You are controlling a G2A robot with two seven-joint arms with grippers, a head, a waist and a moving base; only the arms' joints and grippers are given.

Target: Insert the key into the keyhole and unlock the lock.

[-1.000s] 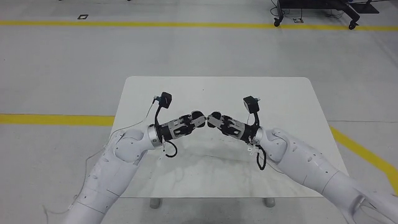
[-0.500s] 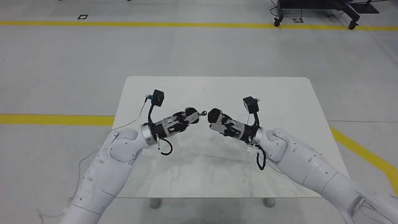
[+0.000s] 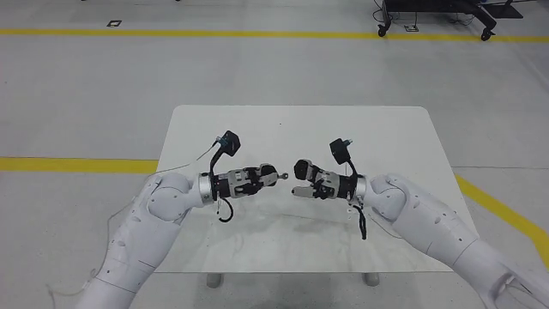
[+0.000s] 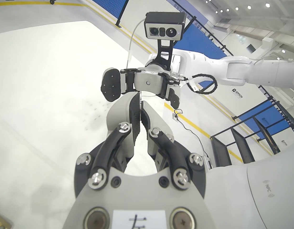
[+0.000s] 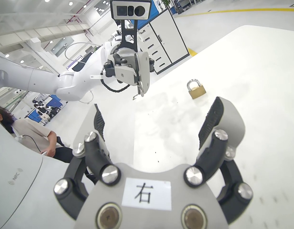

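The left end effector [image 4: 139, 101] gripped the key [image 5: 138, 94] between closed fingers above the white worktop [image 3: 386, 133], facing the right end effector [image 5: 157, 107], which stood open and empty. The brass padlock [image 5: 196, 89] lay on the worktop nearby.

Left end effector [image 4: 140, 107] — clamping key [image 4: 139, 96].

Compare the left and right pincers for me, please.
The left pincer is shut; the right pincer is open. The left pincer grips the key; the right pincer holds nothing. Both hang above the table, tips facing each other, neither touching the padlock.
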